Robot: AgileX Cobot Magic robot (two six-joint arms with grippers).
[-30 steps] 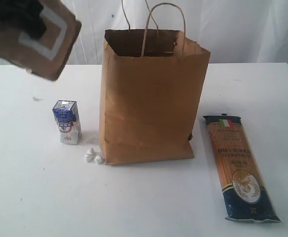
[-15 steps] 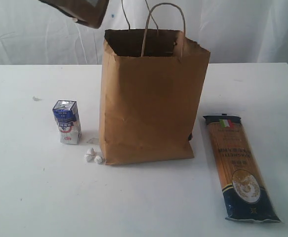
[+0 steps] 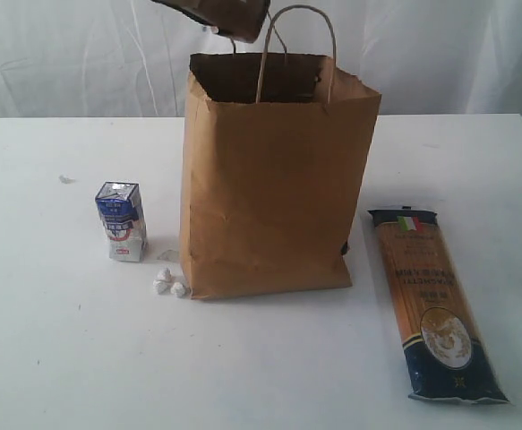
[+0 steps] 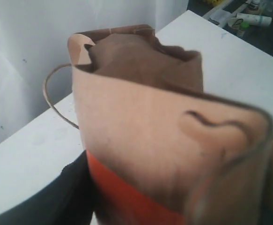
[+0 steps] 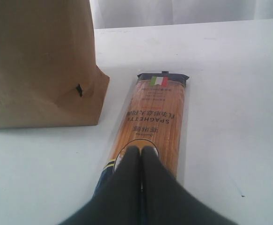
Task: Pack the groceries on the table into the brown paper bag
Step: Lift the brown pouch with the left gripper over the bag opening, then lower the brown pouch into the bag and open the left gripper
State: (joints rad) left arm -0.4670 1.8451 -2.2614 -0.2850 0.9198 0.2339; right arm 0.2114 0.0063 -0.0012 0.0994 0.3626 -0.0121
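I see the bag [image 3: 274,197] mouth open, bar its handles [image 3: 301,7] and the pouch [image 3: 220,13] above; carton [image 3: 122,221] left, pasta [image 3: 435,305] right.

left claw [image 4: 150,201], high up, clamps the brown pouch [image 4: 141,117], while right claw [image 5: 142,151] hangs low, jaws pressed together.

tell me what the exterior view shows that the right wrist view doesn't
Only the exterior view: the small blue-white carton, small white lumps near it, and the brown pouch up at the top edge. Only the right wrist view: the right gripper, shut. Both: the brown paper bag, the long pasta pack lying flat and the white table.
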